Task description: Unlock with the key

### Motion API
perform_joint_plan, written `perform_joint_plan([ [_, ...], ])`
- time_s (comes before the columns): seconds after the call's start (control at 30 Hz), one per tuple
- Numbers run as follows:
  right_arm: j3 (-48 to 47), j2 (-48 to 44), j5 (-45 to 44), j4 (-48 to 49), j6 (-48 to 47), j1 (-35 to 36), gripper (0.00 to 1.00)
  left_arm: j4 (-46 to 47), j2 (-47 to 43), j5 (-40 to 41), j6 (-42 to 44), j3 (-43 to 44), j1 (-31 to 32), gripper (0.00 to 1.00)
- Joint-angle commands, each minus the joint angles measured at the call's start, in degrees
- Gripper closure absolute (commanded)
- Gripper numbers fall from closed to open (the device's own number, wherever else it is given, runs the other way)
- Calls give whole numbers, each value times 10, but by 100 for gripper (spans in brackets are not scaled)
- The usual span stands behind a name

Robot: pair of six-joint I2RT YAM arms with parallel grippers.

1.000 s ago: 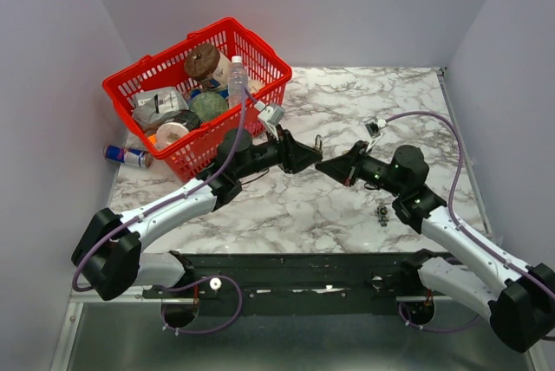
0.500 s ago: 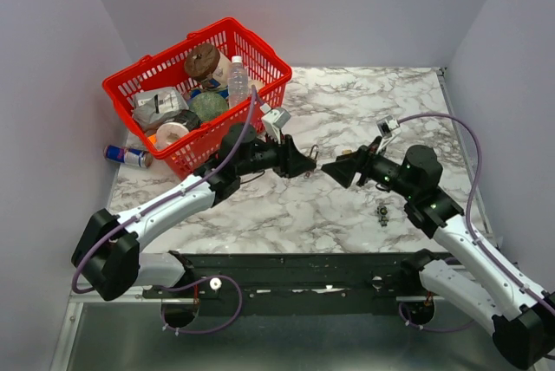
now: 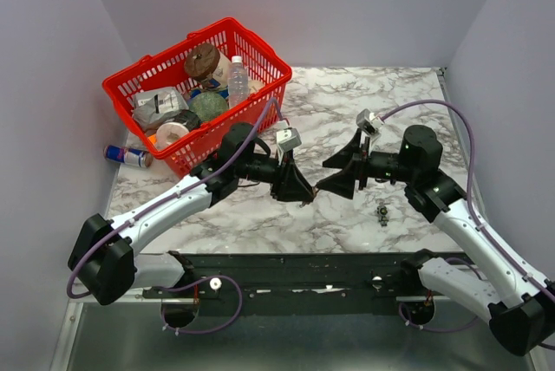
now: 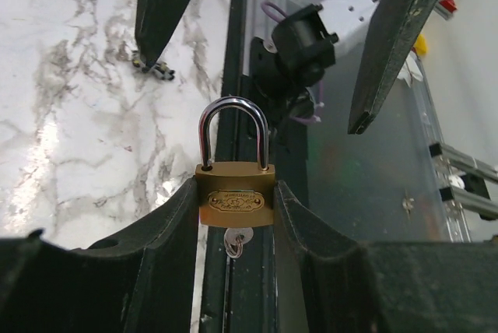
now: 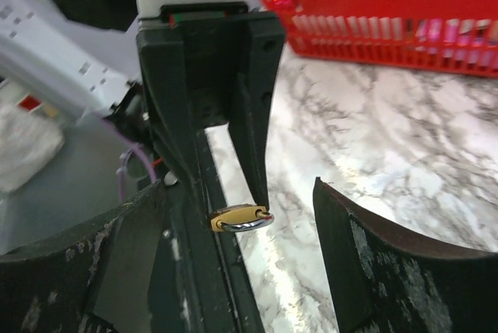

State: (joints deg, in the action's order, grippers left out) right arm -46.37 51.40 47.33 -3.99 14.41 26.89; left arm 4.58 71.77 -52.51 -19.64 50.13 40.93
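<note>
Marble worktop (image 3: 347, 102), red basket (image 3: 260, 42) back-left. L tool (image 3: 295, 187) clamped on brass padlock (image 4: 234, 201), shackle (image 4: 204, 134) looks shut. R tool (image 3: 323, 176) facing it, jaws wide apart, empty. Silver key sits in underside of padlock. Risk imo: R tool clips L tool.

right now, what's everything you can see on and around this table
basket: 1, red, far left of table, full of goods
bottle: 1, clear, upright in basket
can: 1, blue and red, lying left of basket
key: 1, silver, in underside of padlock
small object: 1, dark, on table by right arm
brass padlock: 1, silver shackle, clamped in left gripper
table: 1, white marble pattern
left gripper: 1, black, shut on padlock
right gripper: 1, black, open, facing padlock
</note>
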Motion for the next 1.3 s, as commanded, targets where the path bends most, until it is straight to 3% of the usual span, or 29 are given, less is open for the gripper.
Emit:
perform_joint_plan([
  [0.0,-20,19,123,-27,-31,1,16,7,-3,-84,19,21,-1,100],
  [0.4,-2,31,159,-39,-45,17,26,35,-6,-69,0,11,-3,100],
  [0.7,5,30,125,-45,-47,16,44,39,-6,-57,-1,8,-4,100],
  [0.77,4,31,110,-49,-47,17,52,28,-7,-47,6,10,-3,100],
  [1.13,0,63,-6,-66,4,17,94,-57,-36,115,82,14,6,100],
  [1.27,-3,81,-56,-66,60,17,99,-105,-47,235,137,21,36,100],
])
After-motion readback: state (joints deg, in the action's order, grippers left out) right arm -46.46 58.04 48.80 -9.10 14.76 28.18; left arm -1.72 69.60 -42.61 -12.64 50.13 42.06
